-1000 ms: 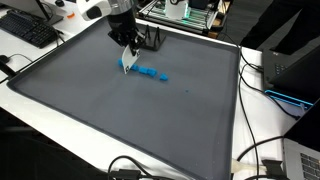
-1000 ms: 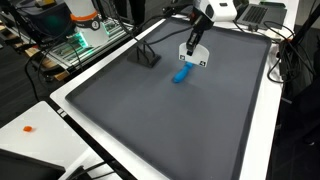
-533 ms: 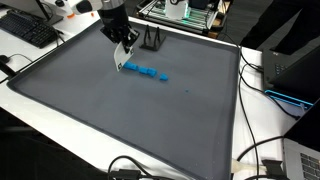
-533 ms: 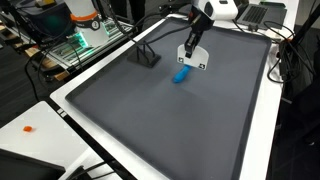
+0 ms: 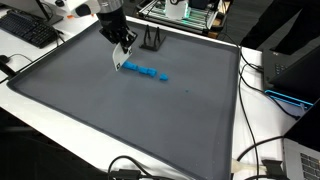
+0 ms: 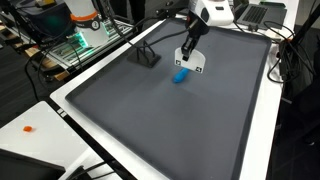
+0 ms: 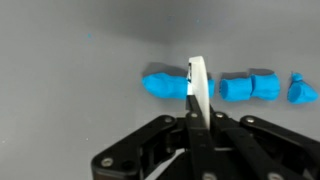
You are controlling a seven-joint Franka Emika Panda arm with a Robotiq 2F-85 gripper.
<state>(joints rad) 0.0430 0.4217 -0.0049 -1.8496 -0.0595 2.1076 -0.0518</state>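
Note:
A row of small blue pieces (image 5: 148,72) lies on the dark grey mat (image 5: 120,120), seen as a blue clump (image 6: 181,75) from the opposite side. My gripper (image 5: 121,52) (image 6: 190,52) hangs just above the row's end, shut on a thin white card (image 5: 122,63) (image 6: 191,64) that points down at the mat. In the wrist view the white card (image 7: 199,85) stands edge-on between the black fingers (image 7: 160,140) of the gripper (image 7: 198,118). It partly covers one blue piece (image 7: 165,84), and more blue pieces (image 7: 250,86) lie beside it.
A small black stand (image 5: 152,40) (image 6: 147,55) sits on the mat near the gripper. A keyboard (image 5: 30,28), cables (image 5: 262,150) and electronics (image 6: 85,30) surround the white table (image 6: 262,120). A small orange item (image 6: 30,128) lies on the white table.
The gripper, holding the white card, has shifted sideways along the mat to the end of the blue row. The blue pieces have not visibly moved.

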